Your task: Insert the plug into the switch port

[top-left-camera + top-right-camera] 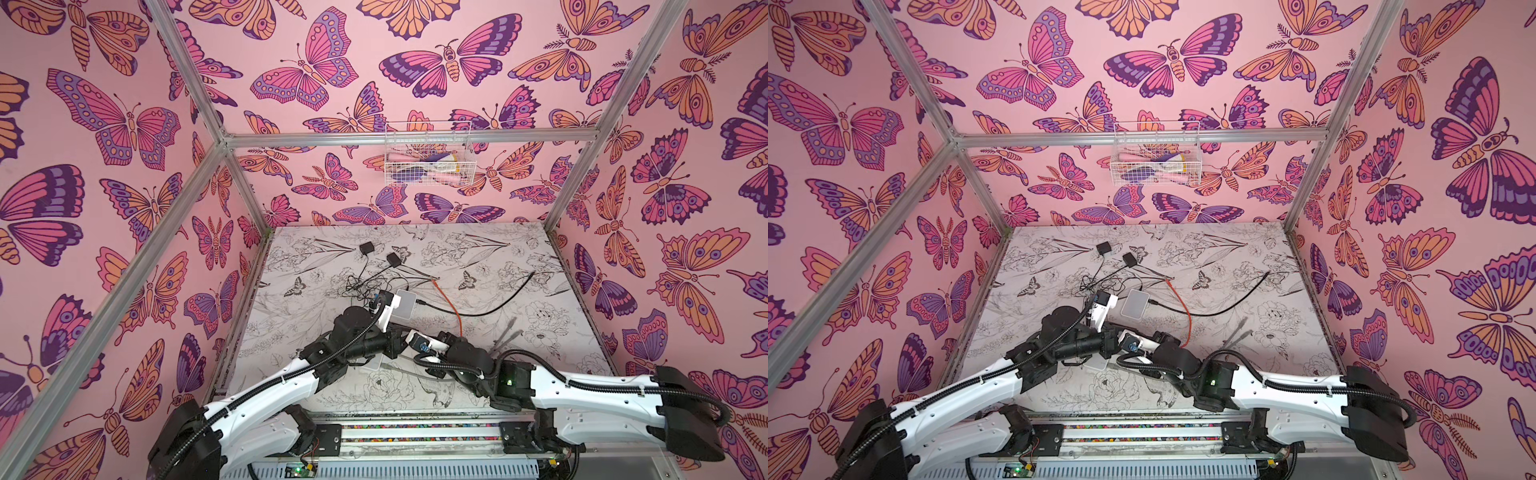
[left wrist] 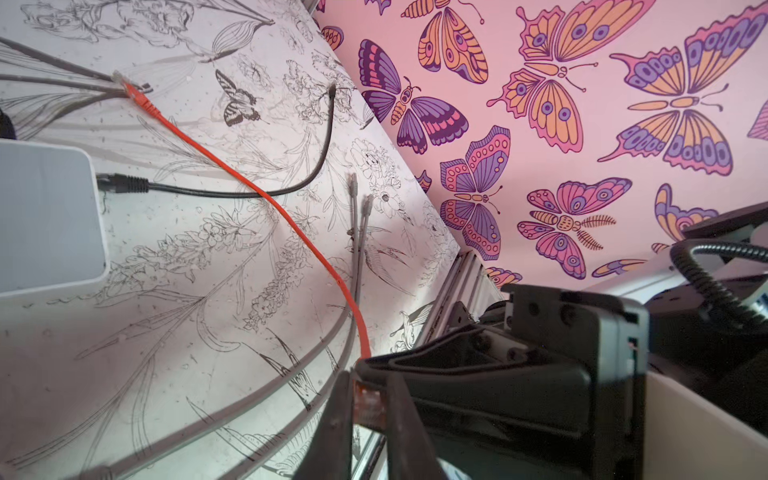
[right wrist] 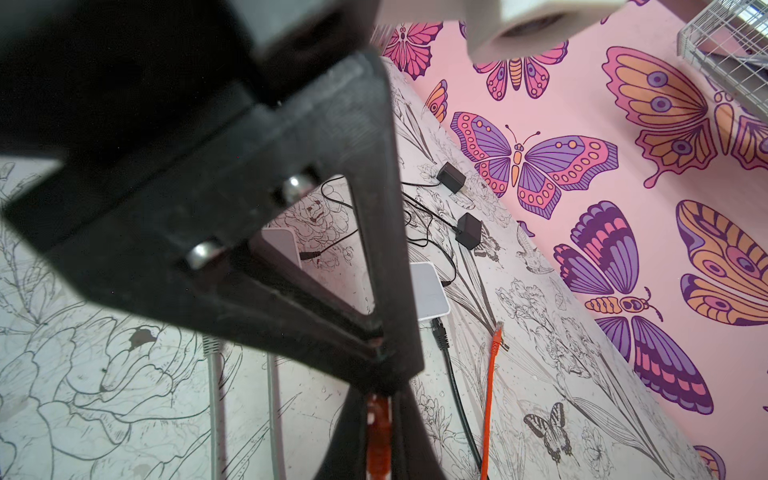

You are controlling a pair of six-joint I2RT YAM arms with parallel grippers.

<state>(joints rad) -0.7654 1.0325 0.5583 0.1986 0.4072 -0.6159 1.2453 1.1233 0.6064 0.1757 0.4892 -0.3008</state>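
Note:
My left gripper (image 2: pixel 368 401) is shut on the orange plug (image 2: pixel 366 405), which sits between its two dark fingers. The orange cable (image 2: pixel 266 195) runs from there across the table to its free far end (image 1: pixel 434 281). My right gripper (image 3: pixel 379 415) is shut on the same orange plug (image 3: pixel 378 432), close against the left gripper. In both top views the two grippers meet well above the table's front middle, and their fingertips are hidden. A white switch (image 1: pixel 405 304) lies just beyond them with a black cable (image 2: pixel 122 184) plugged into its side. A second white box (image 1: pixel 1100 365) shows under the arms.
Two grey cables (image 1: pixel 505 332) lie to the right of the orange one. Two black adapters (image 1: pixel 366 248) (image 1: pixel 394 259) with tangled thin wires sit behind the switch. A wire basket (image 1: pixel 428 156) hangs on the back wall. Butterfly walls close in on three sides.

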